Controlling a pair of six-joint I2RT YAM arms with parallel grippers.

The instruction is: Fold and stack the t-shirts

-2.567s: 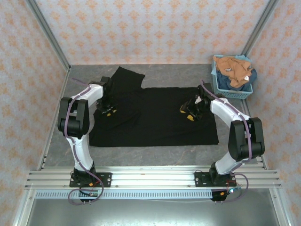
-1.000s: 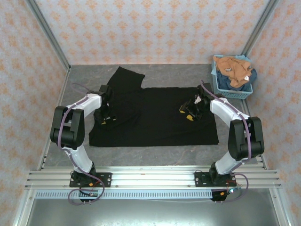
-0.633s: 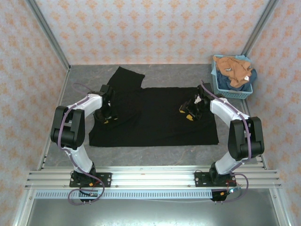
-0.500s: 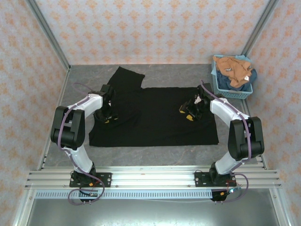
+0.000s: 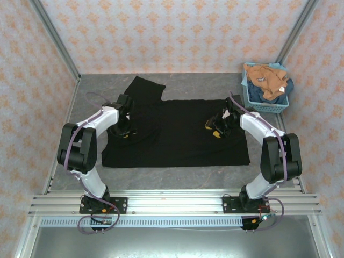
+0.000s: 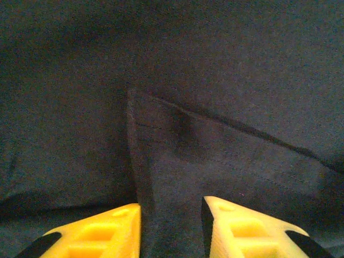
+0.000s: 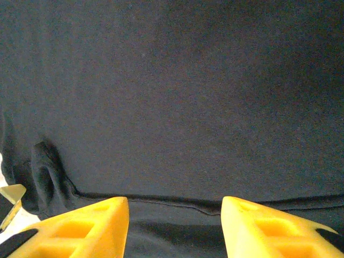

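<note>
The black tee (image 5: 177,134) lies spread flat on the table (image 5: 204,86), one sleeve (image 5: 144,88) sticking out toward the far left corner. The orange tee (image 5: 266,78) and the blue tee (image 5: 288,86) sit bunched in the basket (image 5: 266,106) at the far right, well apart from the work. The step in hand looks like the first fold of the black tee: the left gripper works at the cloth on the tee's left part while the right one waits above the cloth.

The left gripper (image 5: 123,133) sits low on the cloth near the base of the sleeve. In the left wrist view its jaws stand narrow, with a raised crease (image 6: 141,145) running into the gap close to one finger; whether the cloth is actually pinched cannot be told. The right gripper (image 5: 214,129) rests over the right part of the tee. In the right wrist view its jaws stand wide, straddling a hem line (image 7: 177,204), with flat cloth between them and nothing held.

The next move probably calls for both pincers to have a firm pinch on a single layer before any lift. Then they should rise together and carry the cloth evenly toward the near side, so the fold lands straight and the sleeve tucks in rather than trailing.
</note>
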